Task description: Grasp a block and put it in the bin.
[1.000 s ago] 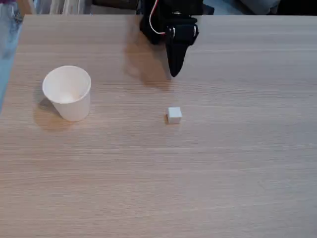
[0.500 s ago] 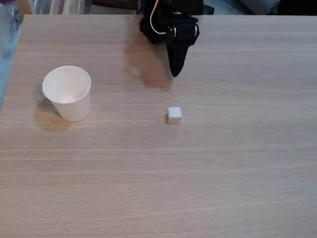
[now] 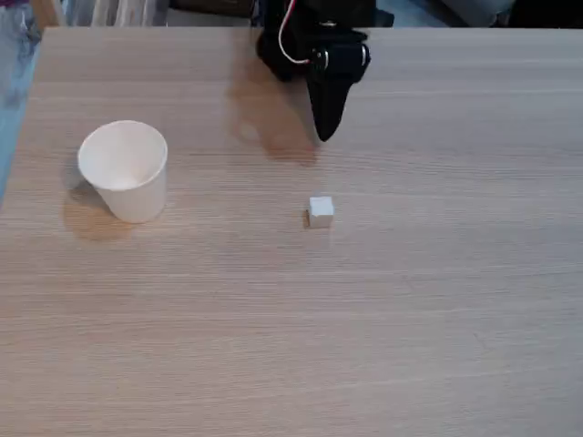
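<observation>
1. In the fixed view, my gripper [image 3: 321, 135] hangs near the far edge of the tabletop [image 3: 437, 300], about midway along it, its black fingers drawn together into one narrow point aimed down at the wood, holding nothing.
2. The white block [image 3: 320, 211] sits on the tabletop nearer the camera than my fingertip, almost in line with it, apart from it and close to the table's middle.
3. The white paper cup [image 3: 125, 170] stands upright near the left edge, mouth open, well apart from the block and from my gripper.
</observation>
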Motion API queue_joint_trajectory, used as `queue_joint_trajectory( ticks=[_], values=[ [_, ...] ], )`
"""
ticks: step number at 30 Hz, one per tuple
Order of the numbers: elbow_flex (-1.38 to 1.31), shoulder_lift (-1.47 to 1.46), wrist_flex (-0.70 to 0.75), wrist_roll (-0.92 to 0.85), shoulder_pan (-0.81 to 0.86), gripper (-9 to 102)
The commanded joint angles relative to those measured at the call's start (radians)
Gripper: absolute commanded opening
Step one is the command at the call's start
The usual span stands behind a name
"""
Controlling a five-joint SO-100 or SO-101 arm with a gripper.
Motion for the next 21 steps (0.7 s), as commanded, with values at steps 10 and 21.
queue_joint_trajectory(
  ticks=[10, 21],
  values=[
    [-0.006, -0.005, 0.000, -0.002, -0.005, 0],
    [-0.031, -0.005, -0.018, 0.008, 0.003, 0]
  ],
)
